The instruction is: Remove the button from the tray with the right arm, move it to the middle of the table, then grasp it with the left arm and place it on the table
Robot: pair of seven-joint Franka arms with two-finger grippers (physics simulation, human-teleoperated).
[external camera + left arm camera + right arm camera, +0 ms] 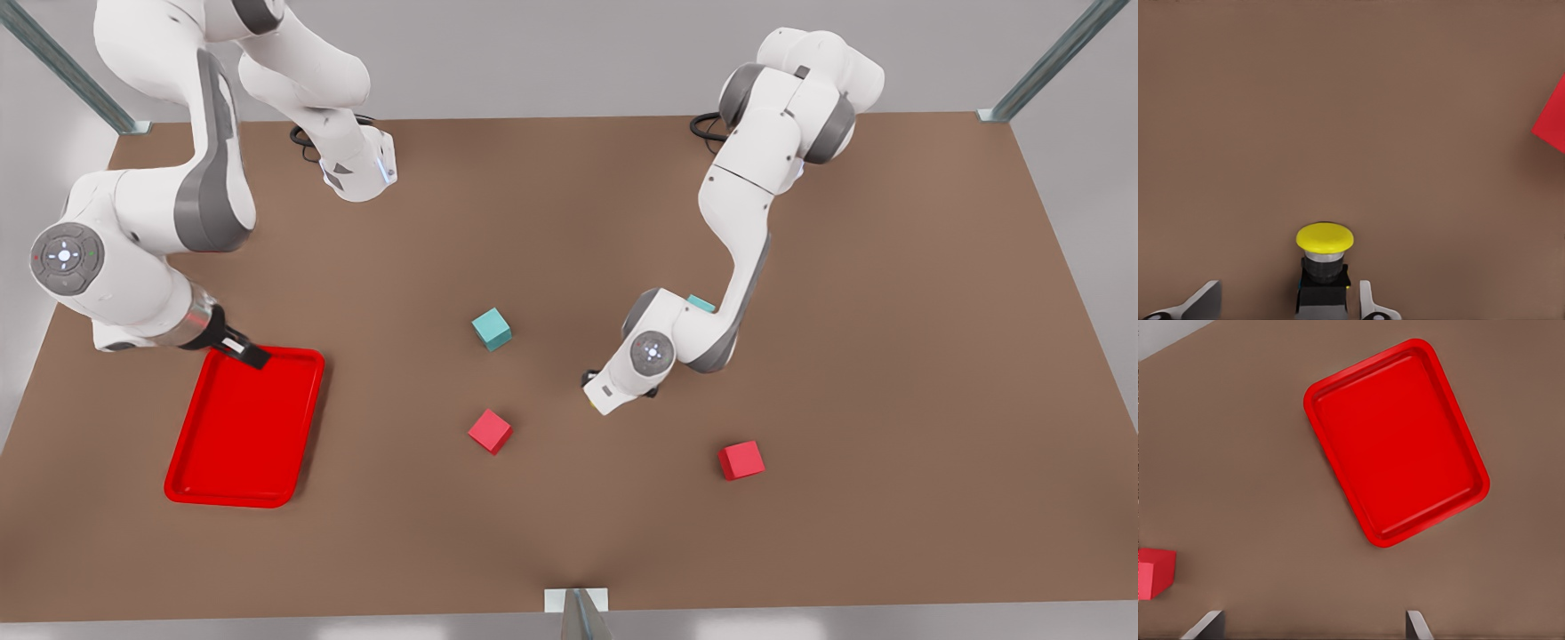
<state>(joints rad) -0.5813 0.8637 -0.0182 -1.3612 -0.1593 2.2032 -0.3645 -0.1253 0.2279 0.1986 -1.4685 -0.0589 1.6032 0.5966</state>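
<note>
Left arm, at the front view's right, reaches down low to mid-table. Left gripper is close over the table, with the button between its fingers

- Button: dark body between the fingers, yellow cap pointing out past the tips. It is out of the tray and near the table's middle, between a red cube and the arm's elbow
- Left fingers stand apart and are not clamped. One pad is just beside the body, the other is well off it with bare table between. Cannot tell whether the button already rests on the table or hangs just above it
- Judgement: this is the set-down end of the task. With the fingers wide, the button is either just let go or not yet gripped. The low, tilted wrist suits placing a small thing without dropping it

Right arm, at the front view's left, waits above the tray's far corner

- Right gripper looks down on the tray from well above, fingers spread, nothing between them
- Tray bed is bare red, no button in it
- Judgement: parked there to stay clear of the middle

Other things: a second red cube and two teal cubes, all apart from the button

Risk: the button is small and top-heavy under its cap, so a finger brushing it on withdrawal could tip or drag it
</note>
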